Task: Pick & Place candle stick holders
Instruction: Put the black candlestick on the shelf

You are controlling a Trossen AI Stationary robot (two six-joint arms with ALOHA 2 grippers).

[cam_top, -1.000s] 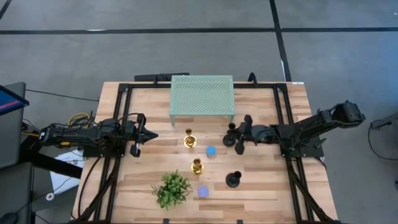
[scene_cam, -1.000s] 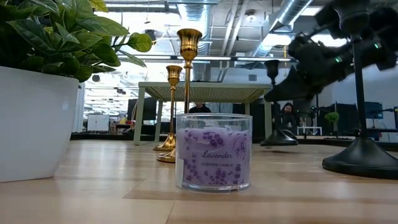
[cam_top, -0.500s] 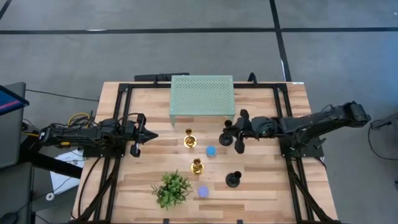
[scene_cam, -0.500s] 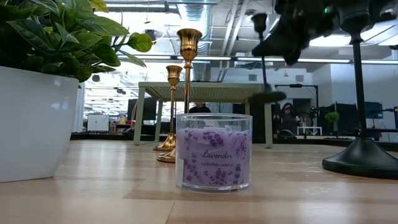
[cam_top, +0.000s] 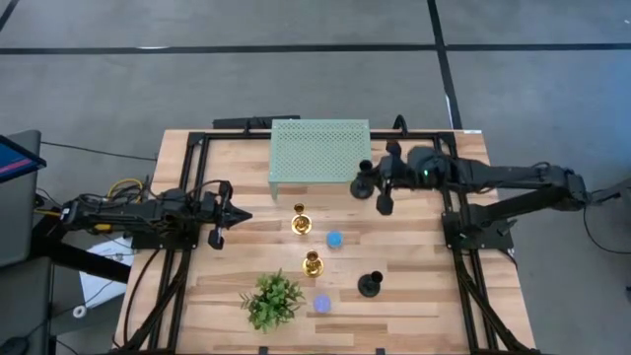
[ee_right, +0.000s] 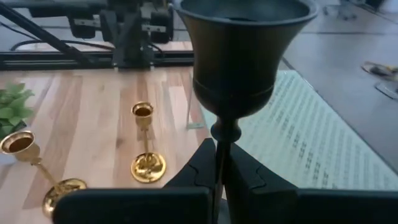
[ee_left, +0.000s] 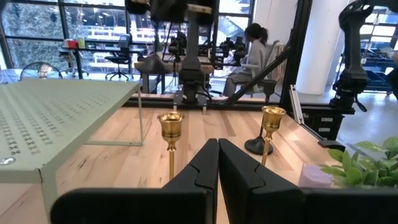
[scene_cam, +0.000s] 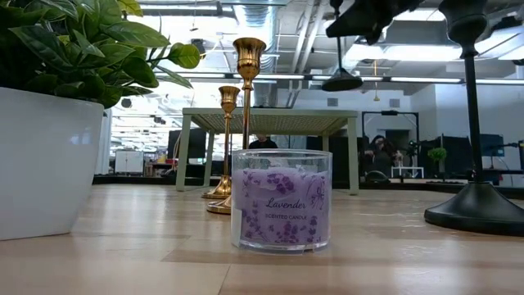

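Overhead, we see the wooden worktop (cam_top: 227,286) carrying a pale green perforated stand (cam_top: 320,151), and at that stand's right edge our right gripper (cam_top: 380,187) holds one black candle stick holder (ee_right: 239,56) aloft, jaws clamped on its thin stem. Our left gripper (cam_top: 235,214) rests at the worktop's left side with its jaws pressed together on nothing. Two gold holders (cam_top: 302,223) (cam_top: 313,263) stand mid-worktop, the second black holder (cam_top: 371,285) just right of them.

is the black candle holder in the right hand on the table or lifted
Lifted. The black candle holder hangs clear above the tabletop in the low view, its stem pinched in the shut right hand, beside the green perforated shelf.
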